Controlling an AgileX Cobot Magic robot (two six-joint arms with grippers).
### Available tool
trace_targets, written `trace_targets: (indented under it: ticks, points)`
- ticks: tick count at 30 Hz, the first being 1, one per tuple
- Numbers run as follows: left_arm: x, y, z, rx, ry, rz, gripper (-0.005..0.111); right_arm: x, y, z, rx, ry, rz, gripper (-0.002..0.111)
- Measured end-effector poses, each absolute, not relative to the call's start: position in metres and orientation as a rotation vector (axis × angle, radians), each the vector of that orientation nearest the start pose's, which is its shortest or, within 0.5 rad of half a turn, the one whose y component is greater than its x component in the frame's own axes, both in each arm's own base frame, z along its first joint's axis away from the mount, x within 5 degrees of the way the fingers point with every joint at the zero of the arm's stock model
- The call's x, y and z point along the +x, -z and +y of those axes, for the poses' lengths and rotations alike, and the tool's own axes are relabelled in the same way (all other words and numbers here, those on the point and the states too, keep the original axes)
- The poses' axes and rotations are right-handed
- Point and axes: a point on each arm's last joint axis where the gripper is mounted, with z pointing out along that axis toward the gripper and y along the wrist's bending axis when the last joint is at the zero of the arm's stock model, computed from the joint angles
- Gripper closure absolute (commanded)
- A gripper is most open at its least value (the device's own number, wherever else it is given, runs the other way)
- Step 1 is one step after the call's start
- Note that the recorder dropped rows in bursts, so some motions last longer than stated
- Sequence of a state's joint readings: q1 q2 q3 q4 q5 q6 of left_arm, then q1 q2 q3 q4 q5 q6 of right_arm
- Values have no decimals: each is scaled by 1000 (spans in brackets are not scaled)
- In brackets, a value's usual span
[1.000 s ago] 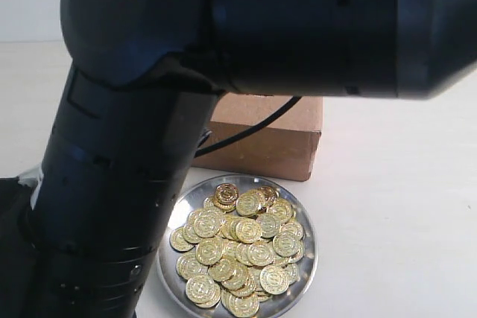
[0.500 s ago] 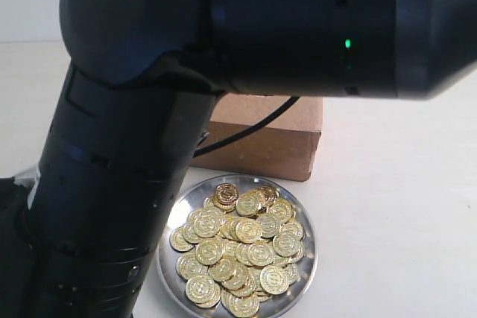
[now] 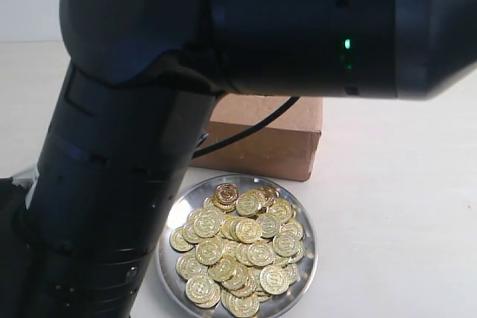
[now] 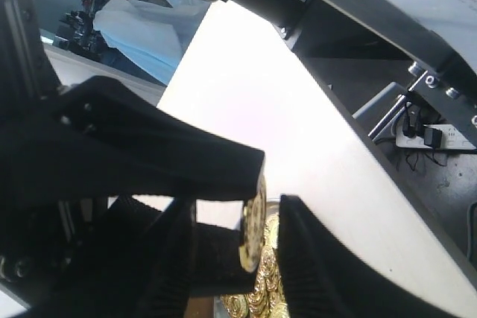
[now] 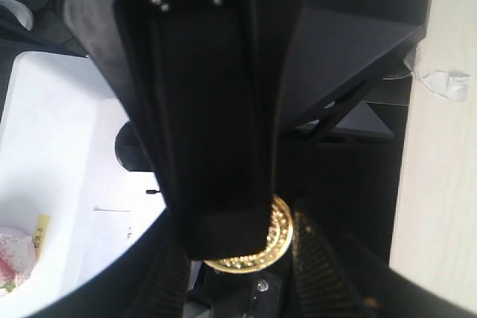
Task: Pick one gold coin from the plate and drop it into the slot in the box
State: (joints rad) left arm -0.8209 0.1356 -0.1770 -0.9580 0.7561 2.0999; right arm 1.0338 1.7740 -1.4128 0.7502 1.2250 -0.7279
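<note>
The plate [image 3: 191,200] was polished metal, the coins [image 3: 246,247] glossy embossed gold, the box [image 3: 276,143] matt brown cardboard, the arm [image 3: 223,20] smooth black plastic, the table [image 3: 395,206] matt.

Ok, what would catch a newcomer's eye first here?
A huge black arm fills the top and left of the exterior view. A silver plate heaped with gold coins sits before the brown box. In the left wrist view one coin stands edge-on between the jaws.

One silver plate [image 3: 192,200], one cardboard box [image 3: 276,143], several dozen gold coins [image 3: 246,247], too heaped to count exactly
</note>
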Motion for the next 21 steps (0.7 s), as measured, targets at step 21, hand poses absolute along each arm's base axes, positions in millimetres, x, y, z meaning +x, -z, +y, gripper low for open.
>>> trace_targets:
  ticks: [21]
  points:
    - [-9, -226, -65, 1792, 257, 566, 104, 130, -278, 336, -2051, -1160, 2132, 73]
